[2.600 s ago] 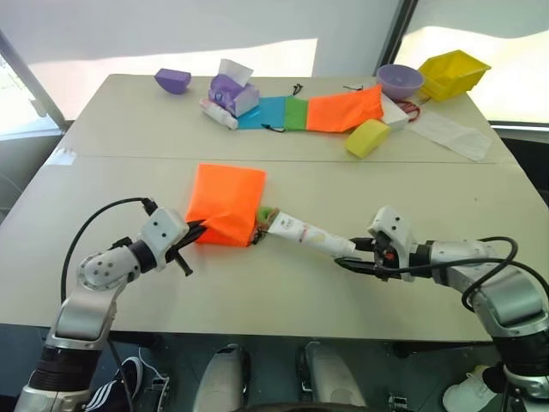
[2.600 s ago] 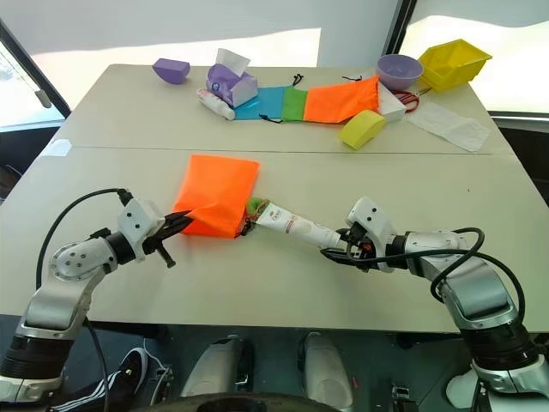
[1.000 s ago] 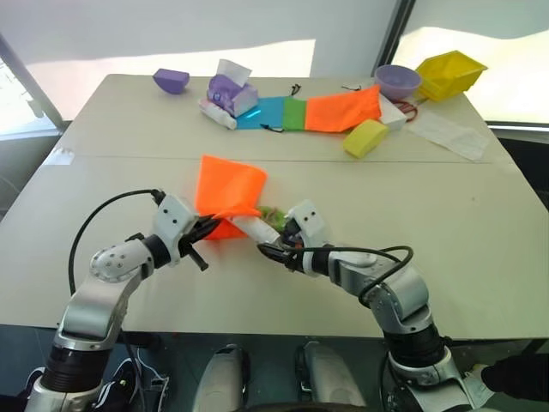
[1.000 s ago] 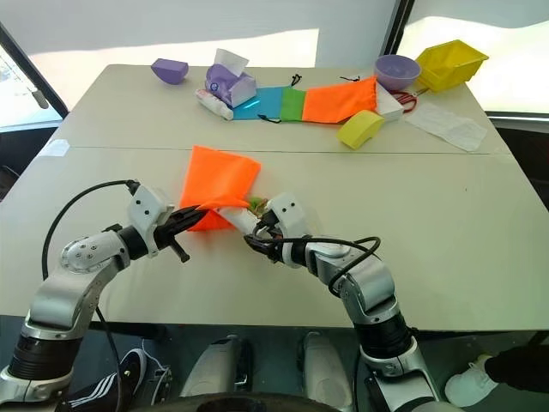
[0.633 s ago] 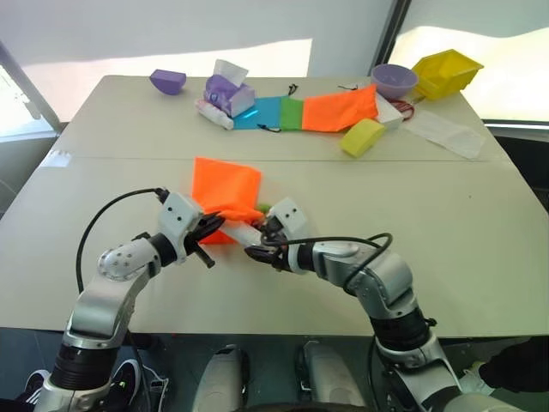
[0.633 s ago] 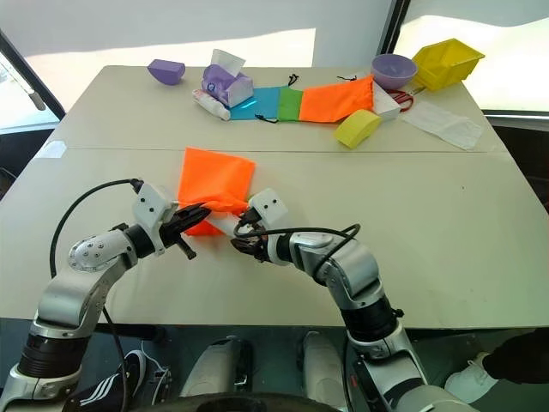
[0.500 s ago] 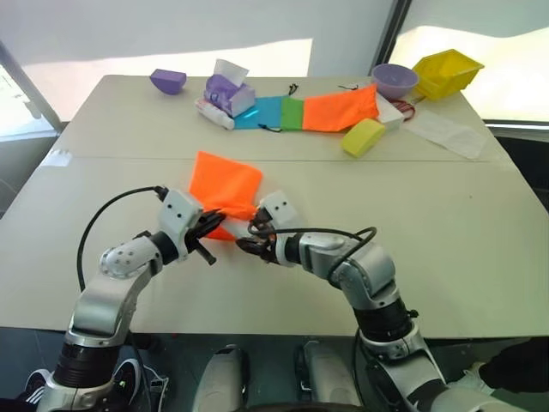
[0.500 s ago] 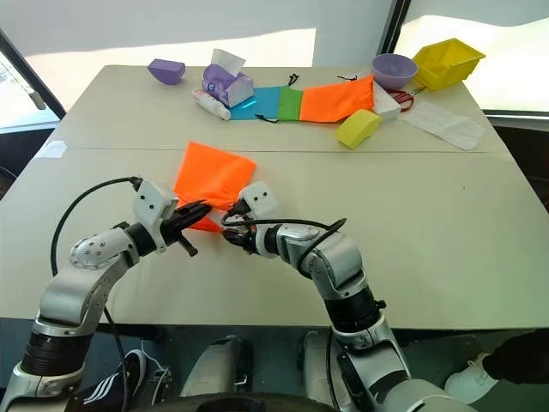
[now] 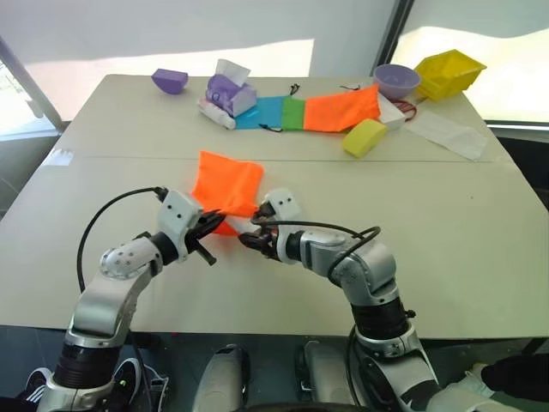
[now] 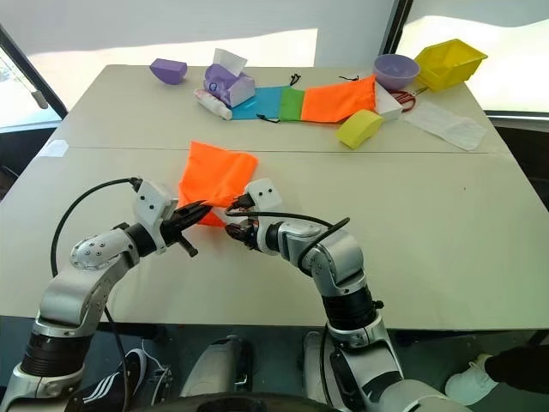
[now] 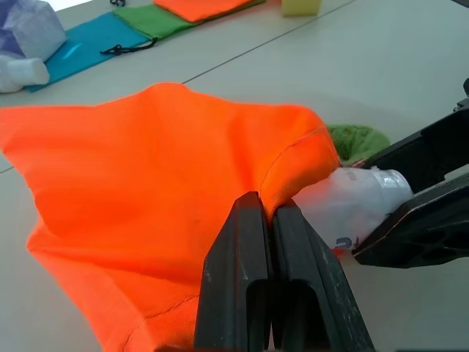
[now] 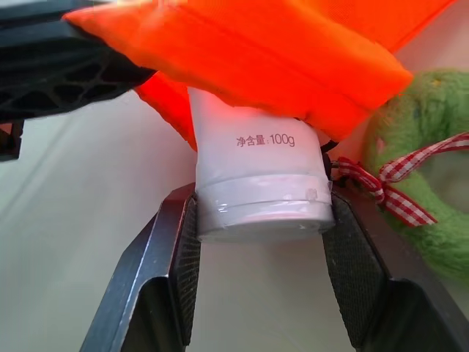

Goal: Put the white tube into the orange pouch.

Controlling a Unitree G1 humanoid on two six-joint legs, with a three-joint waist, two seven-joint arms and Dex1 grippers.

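- Your left gripper (image 11: 271, 220) has its two black fingers clenched together on the near edge of the bright neon-orange fabric pouch (image 9: 225, 184), lifting the mouth off the pale table (image 9: 446, 215).
- The rest of the pouch lies beyond those fingers, partly raised and crumpled, its far end flat on the table.
- Your right gripper (image 12: 260, 220) is grasping the small white plastic squeeze tube (image 12: 256, 176) by its capped end, one finger on each side of the cap.
- The tube's far part is already inside the mouth of the pouch, under the lifted orange edge; the capped end and a short length of body with small printed characters stick out towards your right fingers.
- In the left wrist view the tube's white cap end (image 11: 344, 209) sits just beside the left fingers, at the pouch opening, with the right gripper's black fingers around it.
- A round green ring-shaped bead (image 12: 429, 169) with a red-and-white checked ribbon lies just beside the right fingers, touching the pouch's edge.
- Well beyond both grippers, at the table's far side, you have a row of flat fabric pouches: blue (image 9: 262, 112), green (image 9: 296, 112) and a second orange one (image 9: 343, 109).
- Near them stand a purple tissue pack (image 9: 230, 90), a small purple bowl-shaped piece (image 9: 170, 81), a yellow sponge-like block (image 9: 366, 136), a lilac bowl (image 9: 398, 81) and a yellow bin (image 9: 450, 72); what the bowl and bin hold cannot be made out.
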